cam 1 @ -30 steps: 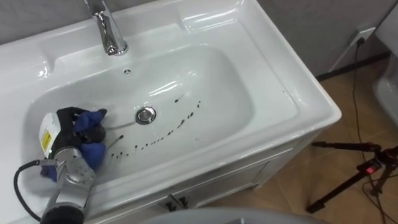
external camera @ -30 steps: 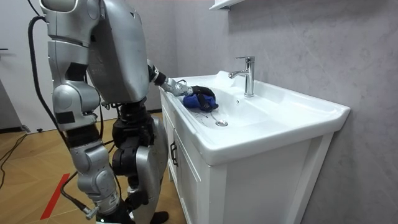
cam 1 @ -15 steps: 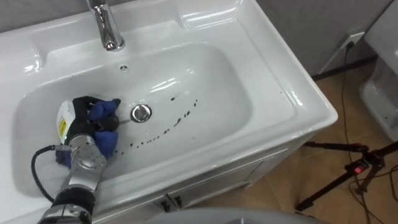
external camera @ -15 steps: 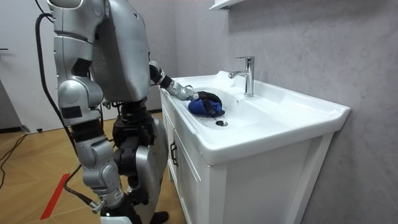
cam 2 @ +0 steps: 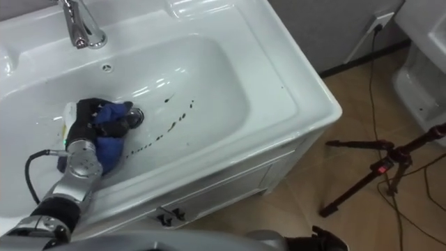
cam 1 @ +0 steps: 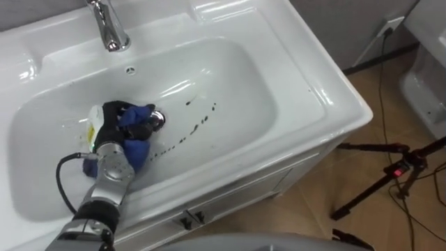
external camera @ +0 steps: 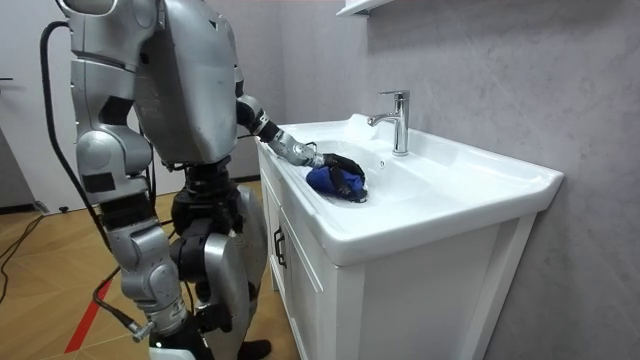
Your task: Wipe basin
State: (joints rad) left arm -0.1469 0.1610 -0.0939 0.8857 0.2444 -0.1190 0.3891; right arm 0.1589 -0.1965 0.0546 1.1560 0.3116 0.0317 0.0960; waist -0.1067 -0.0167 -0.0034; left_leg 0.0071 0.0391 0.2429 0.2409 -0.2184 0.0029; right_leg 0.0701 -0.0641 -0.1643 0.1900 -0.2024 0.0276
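My left hand (cam 1: 111,127) reaches into the white basin (cam 1: 244,70) and is shut on a blue cloth (cam 1: 138,148). Hand and cloth press on the basin floor right at the drain (cam 1: 159,118), which the cloth partly covers. Dark streaks (cam 1: 198,125) run across the floor to the right of the drain. In the room view the left hand (external camera: 343,166) and blue cloth (external camera: 325,181) lie in the bowl in front of the faucet (external camera: 398,120). My right arm hangs at my side, with the right hand (external camera: 160,338) at the room view's lower edge.
A chrome faucet (cam 1: 106,28) stands on the back rim. I stand against the white cabinet (external camera: 330,300) under the basin. To the right on the wooden floor stands a black tripod (cam 1: 390,174), and a cable runs to a wall socket (cam 1: 391,26).
My left hand has slid the cloth to the right along the basin floor, from its left part up to the drain, over some of the dark spots. The head camera has shifted.
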